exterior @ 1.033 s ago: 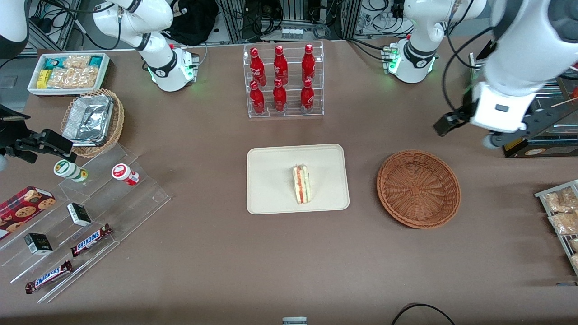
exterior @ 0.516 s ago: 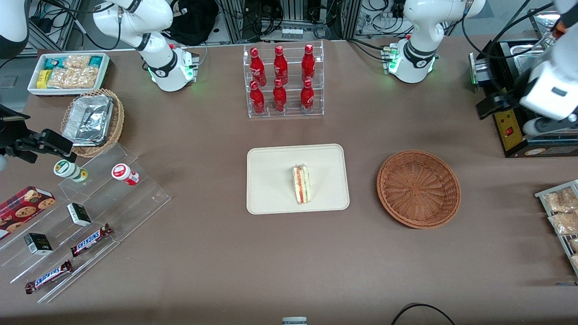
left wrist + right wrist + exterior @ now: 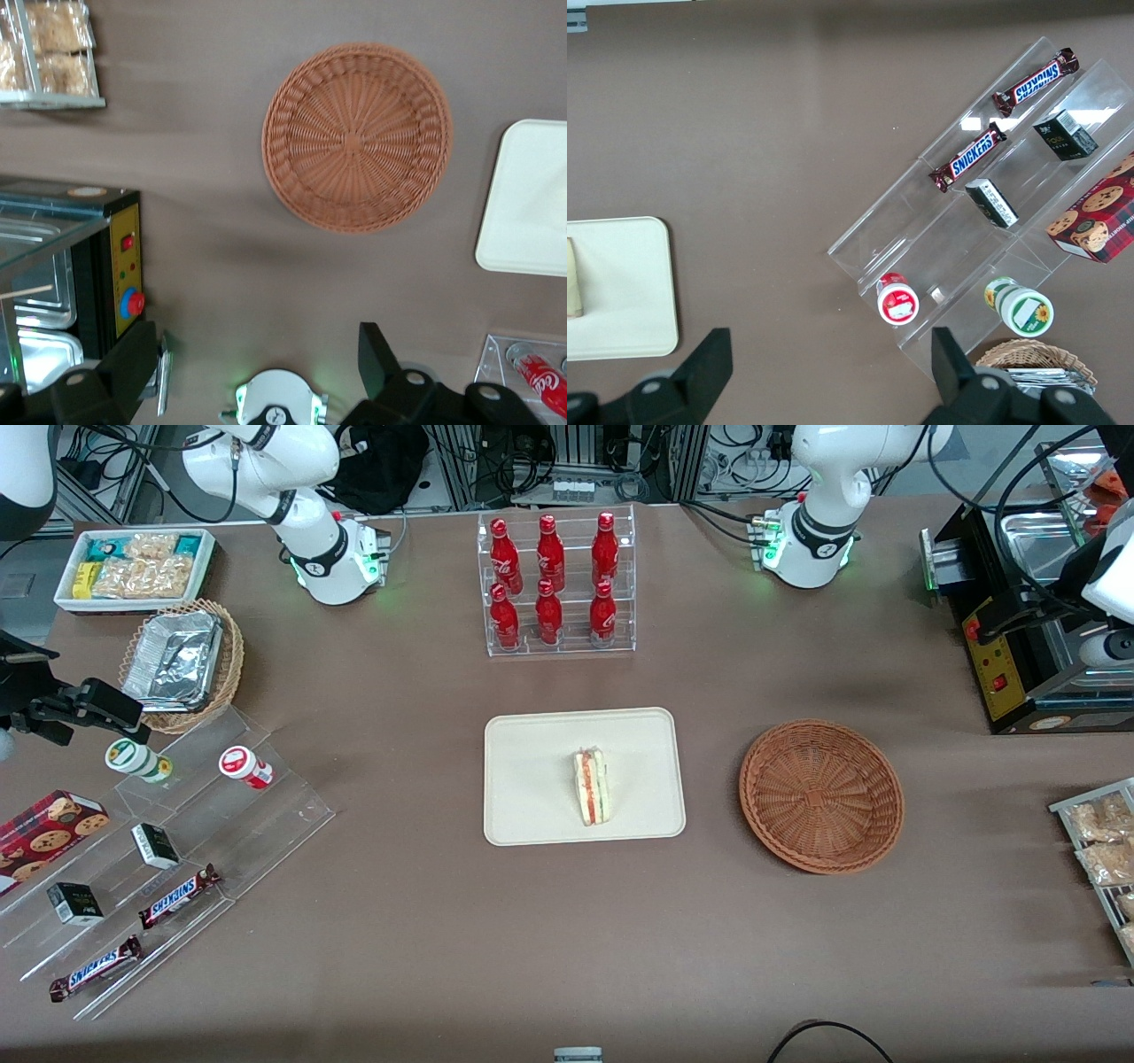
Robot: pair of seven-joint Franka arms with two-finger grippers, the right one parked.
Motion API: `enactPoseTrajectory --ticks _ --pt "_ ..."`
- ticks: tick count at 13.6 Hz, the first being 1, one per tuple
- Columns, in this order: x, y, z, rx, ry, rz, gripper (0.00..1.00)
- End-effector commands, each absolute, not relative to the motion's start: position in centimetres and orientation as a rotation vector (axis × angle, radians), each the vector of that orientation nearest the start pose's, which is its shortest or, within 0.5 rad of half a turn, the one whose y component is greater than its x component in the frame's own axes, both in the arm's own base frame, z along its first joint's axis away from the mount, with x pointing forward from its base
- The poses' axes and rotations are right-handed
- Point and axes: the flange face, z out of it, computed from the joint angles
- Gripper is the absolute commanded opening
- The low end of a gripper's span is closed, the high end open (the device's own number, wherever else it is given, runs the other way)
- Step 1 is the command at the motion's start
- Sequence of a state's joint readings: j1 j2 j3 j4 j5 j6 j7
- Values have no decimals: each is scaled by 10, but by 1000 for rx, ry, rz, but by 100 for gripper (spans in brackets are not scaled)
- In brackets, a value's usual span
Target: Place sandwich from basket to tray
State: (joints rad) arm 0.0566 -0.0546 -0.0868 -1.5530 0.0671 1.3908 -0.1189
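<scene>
The sandwich [image 3: 590, 786], a white wedge with red and green layers, lies on the cream tray [image 3: 532, 753] in the middle of the table. Its edge also shows in the right wrist view [image 3: 571, 279] on the tray [image 3: 620, 292]. The brown wicker basket [image 3: 821, 795] stands empty beside the tray, toward the working arm's end. My left gripper [image 3: 1050, 638] is open and empty, high above the black machine at that end, well apart from the basket. In the left wrist view the gripper [image 3: 257, 363] looks down on the empty basket [image 3: 357, 137] and the tray's edge [image 3: 532, 204].
A clear rack of red bottles [image 3: 554, 584] stands farther from the camera than the tray. A black machine with red buttons [image 3: 1001, 664] and a rack of snack packets [image 3: 1099, 841] sit at the working arm's end. Acrylic steps with Snickers bars [image 3: 159, 841] lie toward the parked arm's end.
My left gripper has swung away from the basket toward the working arm's end of the table, over the black machine. Sandwich, tray and basket have not moved.
</scene>
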Motion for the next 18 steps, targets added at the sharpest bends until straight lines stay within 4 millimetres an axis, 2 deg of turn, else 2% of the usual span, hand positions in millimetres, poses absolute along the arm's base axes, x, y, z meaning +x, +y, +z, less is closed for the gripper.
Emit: enactPoseTrajectory --ticks 1,7,10,14,18 --pt "533 -13 656 -3075 -84 25 100" --pt "534 -8 658 -3063 5 35 100" --pt "520 -5 662 -3059 -2 94 100" --pt "499 -4 667 -3054 -12 85 100" --pt "508 -3 666 -3079 -30 79 100"
